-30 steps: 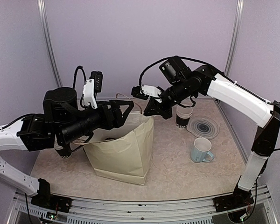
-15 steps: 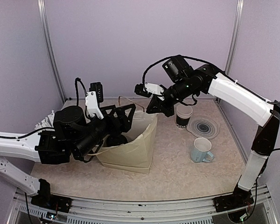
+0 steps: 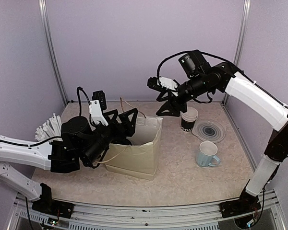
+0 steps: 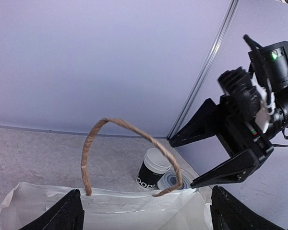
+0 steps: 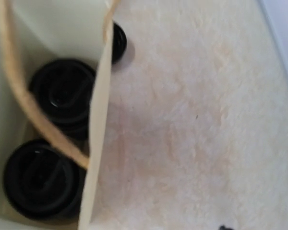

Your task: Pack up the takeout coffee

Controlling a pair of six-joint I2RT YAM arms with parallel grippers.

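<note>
A cream paper bag [image 3: 137,155] stands open in the middle of the table. In the right wrist view two black-lidded takeout coffee cups [image 5: 62,93] [image 5: 41,179] stand inside it, behind its wall [image 5: 97,139]. Another black cup with white lettering and a white inside [image 3: 188,120] stands on the table to the bag's right, also seen in the left wrist view [image 4: 156,168]. My left gripper [image 3: 125,115] hangs open over the bag's rear rim, with the twine handle [image 4: 120,158] looping between its fingers untouched. My right gripper [image 3: 169,112] is open and empty above the bag's right corner, its fingers [image 4: 216,172] spread.
A light-blue mug [image 3: 207,154] sits at the right front. A round ringed disc [image 3: 210,130] lies beside the lone cup. A fan of white sticks [image 3: 47,128] sits at the far left. Purple walls and metal posts [image 3: 52,52] close in the back.
The right gripper has opened, let go of the bag's rim and risen to the right. The left arm has drawn back and lower. The bag has settled with its mouth open.
</note>
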